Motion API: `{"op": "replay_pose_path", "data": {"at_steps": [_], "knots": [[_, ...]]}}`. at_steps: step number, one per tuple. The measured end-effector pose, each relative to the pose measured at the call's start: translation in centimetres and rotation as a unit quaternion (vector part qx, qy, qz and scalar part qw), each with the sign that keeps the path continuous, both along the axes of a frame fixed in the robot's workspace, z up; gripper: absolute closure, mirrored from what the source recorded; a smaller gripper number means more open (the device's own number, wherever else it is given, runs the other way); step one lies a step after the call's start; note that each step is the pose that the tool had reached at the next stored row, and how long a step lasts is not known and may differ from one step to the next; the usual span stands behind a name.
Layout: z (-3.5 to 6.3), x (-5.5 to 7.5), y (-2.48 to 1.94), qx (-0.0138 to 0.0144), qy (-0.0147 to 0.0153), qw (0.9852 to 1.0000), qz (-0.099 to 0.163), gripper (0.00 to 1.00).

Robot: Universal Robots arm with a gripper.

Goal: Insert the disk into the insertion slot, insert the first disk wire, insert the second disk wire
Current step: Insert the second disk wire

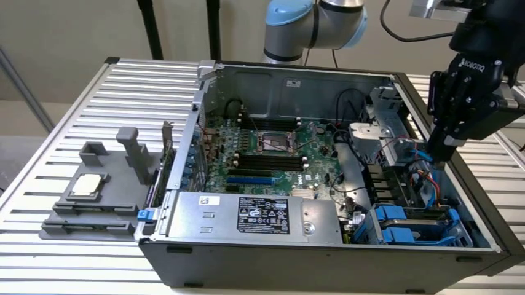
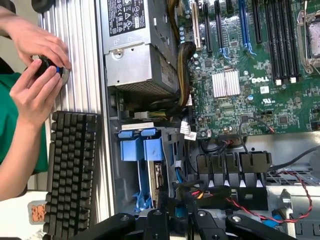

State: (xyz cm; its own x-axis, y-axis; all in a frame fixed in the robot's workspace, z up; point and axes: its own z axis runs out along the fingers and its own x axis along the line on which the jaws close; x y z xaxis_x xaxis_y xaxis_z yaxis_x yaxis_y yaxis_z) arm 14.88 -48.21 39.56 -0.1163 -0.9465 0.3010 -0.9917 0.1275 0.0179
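Observation:
In the open computer case (image 1: 205, 80), the bluish-grey insertion slot (image 1: 459, 236) sits at the near corner on the exterior view's right. The disk's blue carrier tabs (image 1: 394, 216) show inside it, and the drive body is mostly hidden. The same blue tabs (image 2: 140, 145) appear in the wrist view, in the cage beside the power supply. My black gripper (image 1: 443, 158) hangs just behind the cage, its fingers part open around a blue disk wire (image 1: 434, 187) that runs down toward the drive. That blue wire (image 2: 179, 209) lies between my fingertips (image 2: 157, 222), among black cables.
The silver power supply (image 1: 254, 215) lies along the case's front, with the motherboard (image 1: 271, 147) behind it. A grey fixture (image 1: 98, 196) holding a small part stands on the slatted table at the exterior view's left. A person's hands (image 2: 35, 60) and a black keyboard (image 2: 70, 170) are beside the case.

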Motion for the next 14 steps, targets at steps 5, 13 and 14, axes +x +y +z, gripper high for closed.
{"op": "replay_pose_path", "data": {"at_steps": [5,13,14], "knots": [[-0.43,0.00,0.01,-0.0008,0.0000,1.0000,0.000,0.75],[-0.59,0.00,0.01,-0.0043,0.0000,1.0000,0.000,0.83],[-0.61,0.00,0.00,-0.0048,0.0000,1.0000,0.000,0.83]]}}
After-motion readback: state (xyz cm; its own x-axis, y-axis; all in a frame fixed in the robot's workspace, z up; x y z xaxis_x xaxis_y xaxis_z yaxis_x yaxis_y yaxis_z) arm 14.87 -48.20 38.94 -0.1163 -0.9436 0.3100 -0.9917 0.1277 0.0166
